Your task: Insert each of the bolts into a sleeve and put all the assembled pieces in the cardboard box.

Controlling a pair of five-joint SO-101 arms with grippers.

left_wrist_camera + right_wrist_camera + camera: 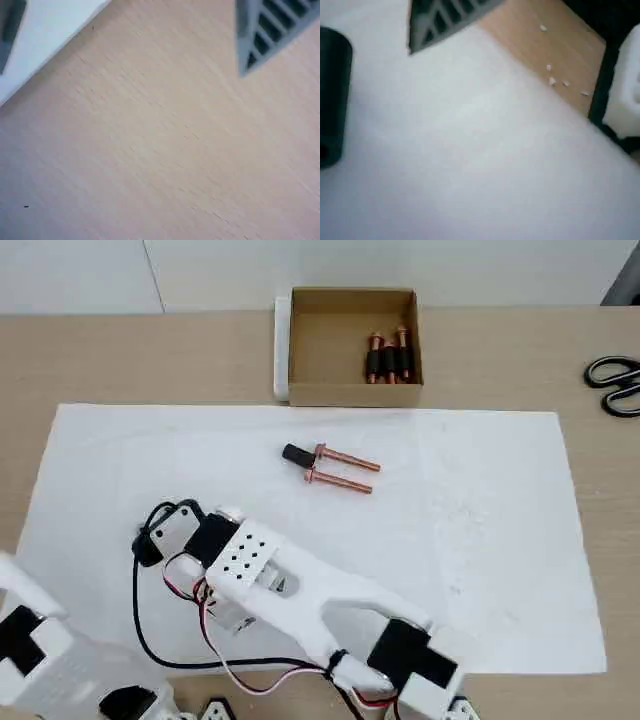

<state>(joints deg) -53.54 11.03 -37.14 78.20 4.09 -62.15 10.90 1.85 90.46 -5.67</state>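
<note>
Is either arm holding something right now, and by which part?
It cannot be told. Two bolts and one sleeve lie untouched on the paper; a dark shape in the right wrist view is too blurred to name.

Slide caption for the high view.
Three assembled pieces in the cardboard box; two bolts and a sleeve lie on the paper.
</note>
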